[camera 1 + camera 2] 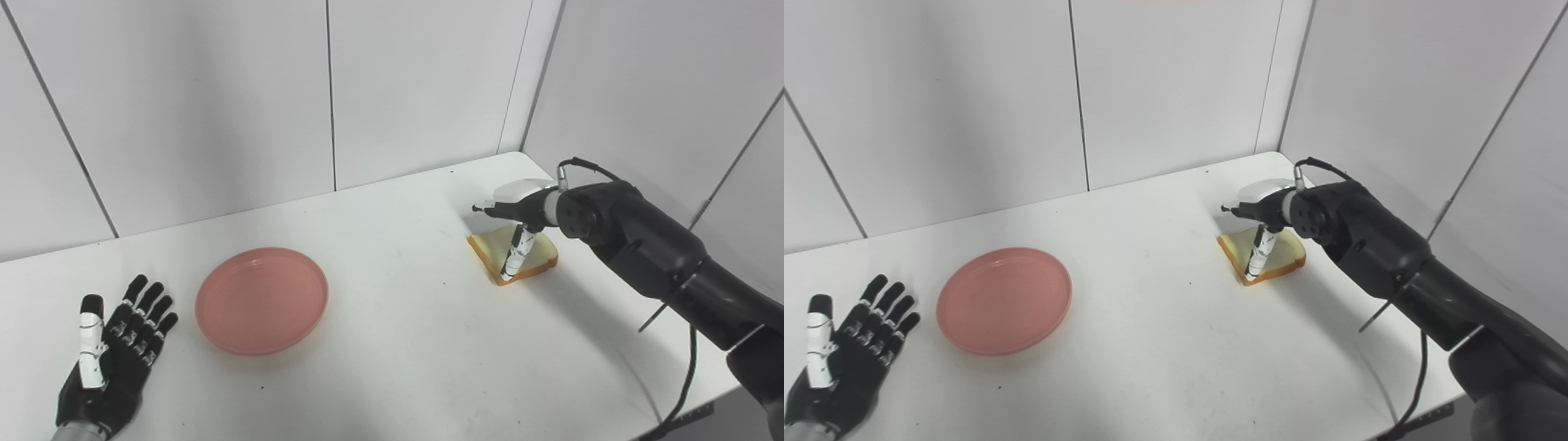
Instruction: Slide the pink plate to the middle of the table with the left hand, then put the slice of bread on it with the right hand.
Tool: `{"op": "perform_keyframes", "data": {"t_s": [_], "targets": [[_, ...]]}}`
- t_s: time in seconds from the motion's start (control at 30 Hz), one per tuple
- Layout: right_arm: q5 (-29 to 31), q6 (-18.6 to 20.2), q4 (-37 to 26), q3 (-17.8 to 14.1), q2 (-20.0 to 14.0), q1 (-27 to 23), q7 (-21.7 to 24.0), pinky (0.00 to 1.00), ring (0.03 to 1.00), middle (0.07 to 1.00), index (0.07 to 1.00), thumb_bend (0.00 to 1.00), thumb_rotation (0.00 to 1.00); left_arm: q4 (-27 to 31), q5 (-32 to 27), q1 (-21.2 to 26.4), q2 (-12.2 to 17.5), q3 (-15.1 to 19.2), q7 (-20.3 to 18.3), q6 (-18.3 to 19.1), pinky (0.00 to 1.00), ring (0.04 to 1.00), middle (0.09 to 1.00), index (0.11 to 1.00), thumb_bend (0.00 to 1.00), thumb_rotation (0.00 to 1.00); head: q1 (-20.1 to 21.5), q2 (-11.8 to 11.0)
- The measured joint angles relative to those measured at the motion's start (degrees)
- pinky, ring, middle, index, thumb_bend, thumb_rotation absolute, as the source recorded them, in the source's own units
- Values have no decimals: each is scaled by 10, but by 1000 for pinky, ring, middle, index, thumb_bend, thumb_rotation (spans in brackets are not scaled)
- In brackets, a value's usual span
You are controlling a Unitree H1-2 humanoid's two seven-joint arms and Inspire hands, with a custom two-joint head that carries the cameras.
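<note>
At the bench's (392,380) left edge, the left hand (113,352) lies released, fingers spread, just left of the pink plate (261,300). Well to the right, the right hand (514,229) hangs directly over the bread slice (539,257), thumb touching it; no grasp is discernible.

A white table (392,343) fills a corner enclosed by pale grey wall panels (202,104) with thin dark seams; small dark specks mark the tabletop's otherwise plain surface.
</note>
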State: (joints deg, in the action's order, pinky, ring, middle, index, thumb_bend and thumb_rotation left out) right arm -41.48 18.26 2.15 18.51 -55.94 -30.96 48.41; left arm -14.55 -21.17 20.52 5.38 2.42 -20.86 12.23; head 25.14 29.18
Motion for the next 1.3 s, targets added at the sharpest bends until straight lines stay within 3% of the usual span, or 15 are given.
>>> {"op": "perform_keyframes", "data": {"t_s": [0.07,0.2,0.43,0.73,1.03,1.3], "targets": [[-3,-4,6,3,1,0,0,869,992,1000,1000,1000,316,3,0,-1,0,-1,0,1,1000,1000,1000,1000,770,1000,-3,3],[-11,-15,14,8,1,0,1,962,1000,1000,1000,1000,368,7,0,-3,0,-1,0,1,1000,1000,1000,1000,773,1000,-2,5],[-11,-30,23,8,4,0,2,936,1000,1000,1000,1000,344,10,2,-6,0,-2,1,2,1000,1000,1000,1000,772,1000,-4,5],[-11,-31,30,7,5,0,7,991,1000,1000,1000,1000,344,14,1,-9,3,-7,3,2,1000,1000,1000,1000,770,1000,-5,6],[-11,-31,37,6,4,4,7,967,1000,1000,1000,1000,343,13,1,-9,4,-8,2,1,1000,1000,1000,1000,776,1000,-8,8],[-11,-34,53,0,5,10,-7,909,1000,1000,1000,1000,251,13,1,-9,5,-8,0,1,1000,1000,1000,1000,782,1000,-7,10]]}}
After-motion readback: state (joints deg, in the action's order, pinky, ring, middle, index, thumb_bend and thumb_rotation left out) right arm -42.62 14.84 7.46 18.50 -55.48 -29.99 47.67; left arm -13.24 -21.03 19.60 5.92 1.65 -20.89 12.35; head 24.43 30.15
